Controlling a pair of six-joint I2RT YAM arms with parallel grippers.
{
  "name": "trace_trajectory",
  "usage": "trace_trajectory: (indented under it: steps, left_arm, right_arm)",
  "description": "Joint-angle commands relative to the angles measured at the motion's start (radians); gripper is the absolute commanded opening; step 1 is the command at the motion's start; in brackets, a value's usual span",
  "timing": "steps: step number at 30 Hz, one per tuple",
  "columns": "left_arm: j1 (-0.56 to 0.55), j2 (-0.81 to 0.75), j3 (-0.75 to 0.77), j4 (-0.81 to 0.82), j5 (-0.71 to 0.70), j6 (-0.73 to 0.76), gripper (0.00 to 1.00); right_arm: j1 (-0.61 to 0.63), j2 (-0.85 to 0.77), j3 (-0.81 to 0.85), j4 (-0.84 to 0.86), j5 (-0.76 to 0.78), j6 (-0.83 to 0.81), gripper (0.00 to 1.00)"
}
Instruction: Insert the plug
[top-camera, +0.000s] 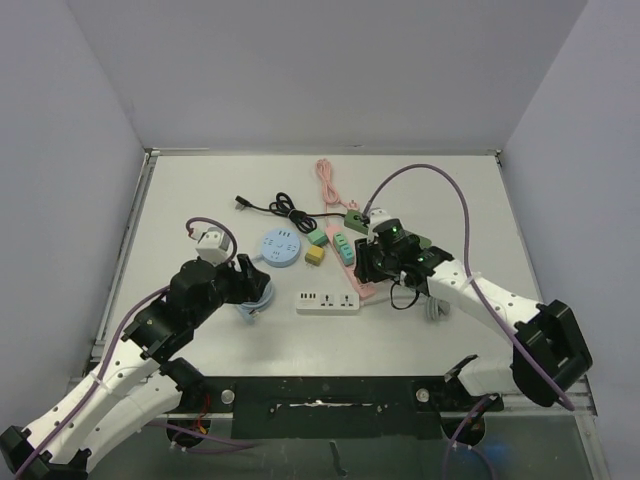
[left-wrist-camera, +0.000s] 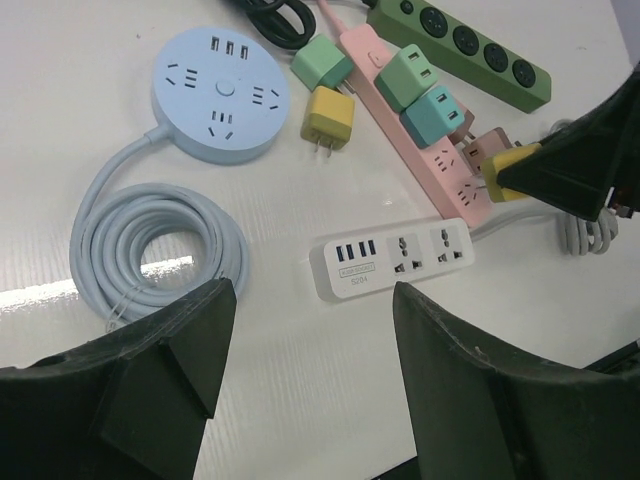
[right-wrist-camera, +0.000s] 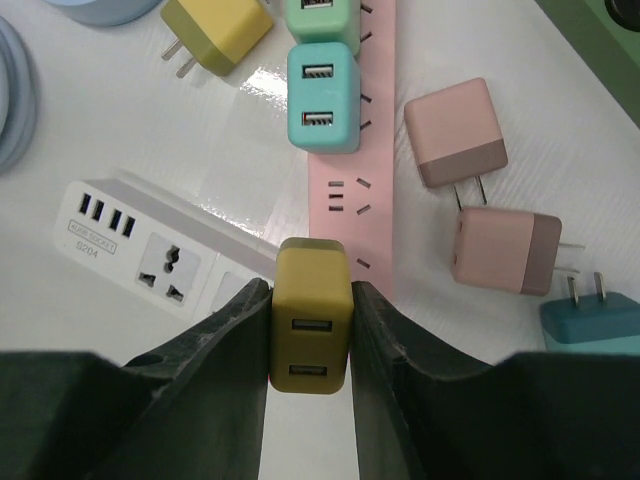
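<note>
**Top view.** Right gripper (top-camera: 378, 262): low over the near end of the long pink plastic power strip (top-camera: 361, 287), with its load hidden beneath it. Left gripper (top-camera: 256, 292): parked above the pale blue coiled cable (top-camera: 252, 311), well apart from the strip.

**Left wrist view.** Left gripper's fingers (left-wrist-camera: 170, 350): spread wide, nothing between them. Mustard-yellow square charger plug (left-wrist-camera: 512, 165): pinched in the right gripper at the strip's end socket. I cannot tell whether the prongs have entered.

**Right wrist view.** Both fingers (right-wrist-camera: 200, 340) clamp the plug's sides. The plug is a rounded block with two USB ports facing the camera and a darker olive band at its far end. It sits squarely over the strip's end, prongs hidden. A bare socket shows just beyond it.

**Progress, as I judge it.** Plug fetched and lined up. Pressing home and letting go are apparently not yet done.
</note>
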Motion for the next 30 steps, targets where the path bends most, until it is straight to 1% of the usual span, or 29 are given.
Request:
trace_trajectory:
  steps: [1, 3, 9, 15, 30]
  left_arm:
    - [0.000, -0.012, 0.030, 0.019, 0.058, 0.033, 0.63]
    - [0.000, -0.012, 0.029, 0.022, 0.081, 0.035, 0.63]
    - [0.001, -0.020, 0.029, -0.005, 0.069, 0.019, 0.63]
    - [0.000, -0.026, 0.006, 0.005, 0.091, 0.028, 0.63]
    - [0.001, -0.032, 0.000, -0.001, 0.087, 0.023, 0.63]
  right_arm:
    - [0.041, 0.087, 0.099, -0.023, 0.097, -0.057, 0.10]
    - [0.056, 0.111, 0.107, -0.007, 0.108, -0.060, 0.09]
    - [0.064, 0.156, 0.121, 0.017, 0.156, -0.074, 0.09]
    - [0.063, 0.188, 0.133, 0.035, 0.189, -0.103, 0.09]
    - [0.048, 0.218, 0.128, 0.089, 0.112, -0.157, 0.09]
